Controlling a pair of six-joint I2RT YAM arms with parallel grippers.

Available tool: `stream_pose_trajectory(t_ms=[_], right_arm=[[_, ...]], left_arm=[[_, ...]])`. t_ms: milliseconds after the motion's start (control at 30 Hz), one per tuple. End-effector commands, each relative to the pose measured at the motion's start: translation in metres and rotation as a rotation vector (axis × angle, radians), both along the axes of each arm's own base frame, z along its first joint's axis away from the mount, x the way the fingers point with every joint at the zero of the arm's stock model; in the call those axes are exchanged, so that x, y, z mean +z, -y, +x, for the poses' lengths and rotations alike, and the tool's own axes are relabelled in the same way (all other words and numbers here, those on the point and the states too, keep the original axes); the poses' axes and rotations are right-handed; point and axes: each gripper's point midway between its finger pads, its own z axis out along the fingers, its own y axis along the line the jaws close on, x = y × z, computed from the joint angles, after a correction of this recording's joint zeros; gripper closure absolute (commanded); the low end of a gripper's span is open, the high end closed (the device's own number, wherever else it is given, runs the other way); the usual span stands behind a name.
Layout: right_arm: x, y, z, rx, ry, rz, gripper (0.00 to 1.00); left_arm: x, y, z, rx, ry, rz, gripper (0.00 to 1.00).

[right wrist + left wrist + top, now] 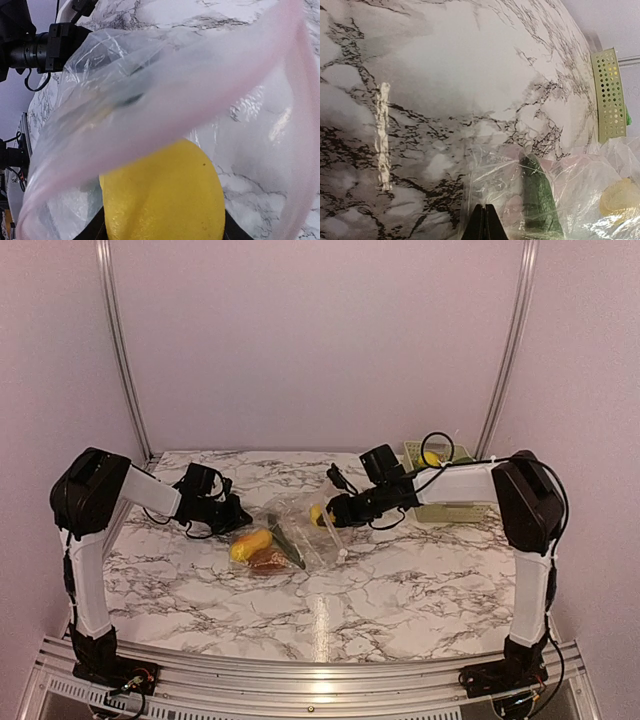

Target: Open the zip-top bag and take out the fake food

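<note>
The clear zip-top bag (285,530) lies crumpled at mid-table. Inside it I see a yellow-orange piece (250,543), a brown round piece (268,560) and a long green pod (288,545). My left gripper (238,516) is shut, pinching the bag's film (492,185) at its left edge, and the pod (538,200) lies just right of its tips (485,222). My right gripper (328,512) is at the bag's mouth, shut on the yellow lemon (165,195). The bag's pinkish zip rim (200,95) arches blurred over the lemon.
A pale green slatted basket (445,502) stands at the back right beside the right arm, with a yellow item (430,458) in it. Its perforated wall (608,95) shows in the left wrist view. A white streak (383,135) marks the marble top.
</note>
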Motion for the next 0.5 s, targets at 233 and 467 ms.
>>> stream_pose_trajectory(t_ms=[233,467], right_arm=[[0.049,0.074,-0.012,-0.007,0.043,0.002,0.69],[0.101,0.177,0.052,-0.280,0.156,-0.011,0.68]], left_arm=[[-0.009,-0.042,0.012,0.093,-0.043,0.101,1.00],[-0.006,-0.040,0.014,0.085,-0.037,0.098,1.00]])
